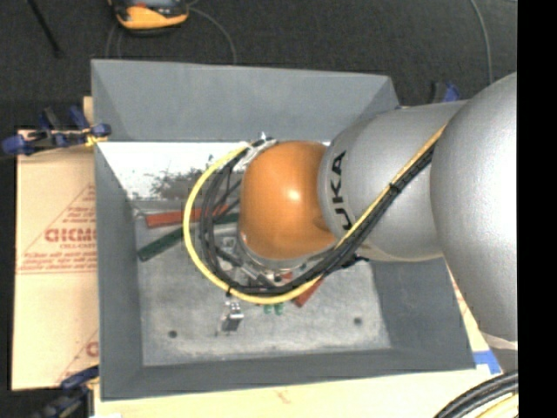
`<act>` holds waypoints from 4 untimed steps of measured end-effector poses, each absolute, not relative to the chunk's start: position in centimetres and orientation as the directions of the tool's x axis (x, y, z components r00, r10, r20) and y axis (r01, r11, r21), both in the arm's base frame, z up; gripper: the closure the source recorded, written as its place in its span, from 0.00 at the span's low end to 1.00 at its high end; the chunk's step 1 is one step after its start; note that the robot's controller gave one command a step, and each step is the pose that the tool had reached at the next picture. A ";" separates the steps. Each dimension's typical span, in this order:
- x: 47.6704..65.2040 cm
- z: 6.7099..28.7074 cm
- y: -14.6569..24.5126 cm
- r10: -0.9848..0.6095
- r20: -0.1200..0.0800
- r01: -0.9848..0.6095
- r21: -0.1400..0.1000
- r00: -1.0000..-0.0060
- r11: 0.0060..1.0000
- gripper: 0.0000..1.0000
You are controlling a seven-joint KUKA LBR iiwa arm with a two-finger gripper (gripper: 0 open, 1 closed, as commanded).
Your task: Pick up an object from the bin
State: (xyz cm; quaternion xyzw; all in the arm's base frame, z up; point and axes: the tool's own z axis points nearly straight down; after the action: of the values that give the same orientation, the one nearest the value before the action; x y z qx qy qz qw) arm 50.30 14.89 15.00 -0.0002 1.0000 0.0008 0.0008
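My gripper (231, 318) shows below the arm's wrist, low over the bin floor at the front middle. Just right of it a small green piece (275, 308) peeks out from under the wrist, with an orange-red piece (305, 296) beside it. A long red stick (171, 220) and a dark green stick (162, 247) lie on the left of the floor, their right ends hidden under the cables. Whatever is under the wrist is hidden.
The arm with its orange cover and looped yellow and black cables covers the bin's middle and right. Dark specks lie along the back left wall. Bare grey floor runs along the front and the left.
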 end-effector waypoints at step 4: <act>60.4 9.1 9.4 0.012 -0.005 0.012 0.001 -1.000 1.000 1.00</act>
State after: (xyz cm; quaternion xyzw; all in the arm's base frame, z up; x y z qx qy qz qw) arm 60.39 9.39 9.15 0.0058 1.0000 0.0007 0.0026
